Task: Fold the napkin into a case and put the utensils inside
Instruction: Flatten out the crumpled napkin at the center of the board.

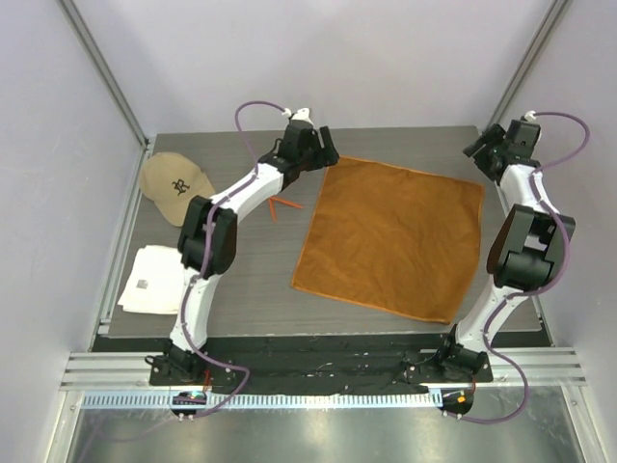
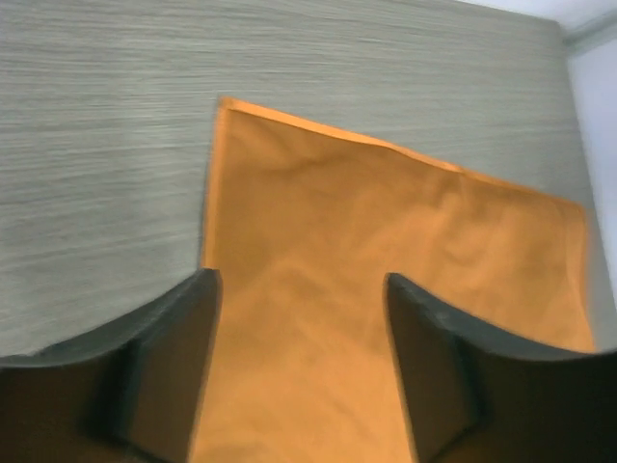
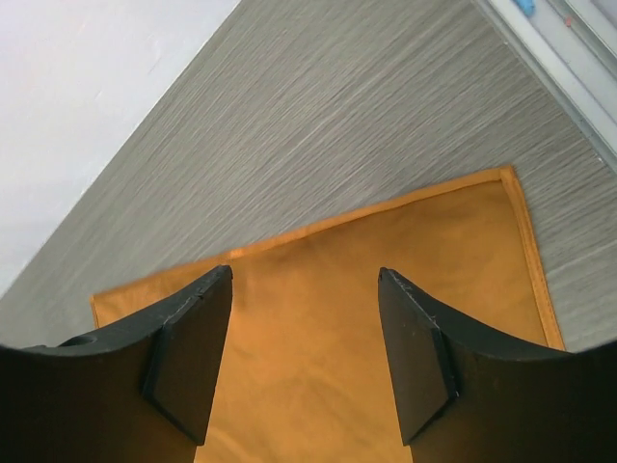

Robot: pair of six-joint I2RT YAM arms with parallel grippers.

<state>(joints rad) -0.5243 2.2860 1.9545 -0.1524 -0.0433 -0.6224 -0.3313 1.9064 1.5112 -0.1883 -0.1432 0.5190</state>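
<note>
The napkin (image 1: 390, 236) is spread open and flat on the table (image 1: 251, 280), right of centre in the top view, as a single unfolded square. The utensils (image 1: 285, 206) are seen on the bare table just beside the napkin's left edge, outside the cloth and partly hidden by the left arm (image 1: 241, 198). A cap (image 1: 174, 183) is seen at the upper left and a white towel (image 1: 154, 280) below it, both well apart from the napkin. The left arm is stretched toward the napkin's upper left corner; the left gripper (image 2: 301, 289) is held wide above that corner, with nothing gripped. The right arm (image 1: 525, 241) is folded upright at the right edge, and the right gripper (image 3: 306, 280) is spread above the upper right corner, likewise gripping nothing.
</note>
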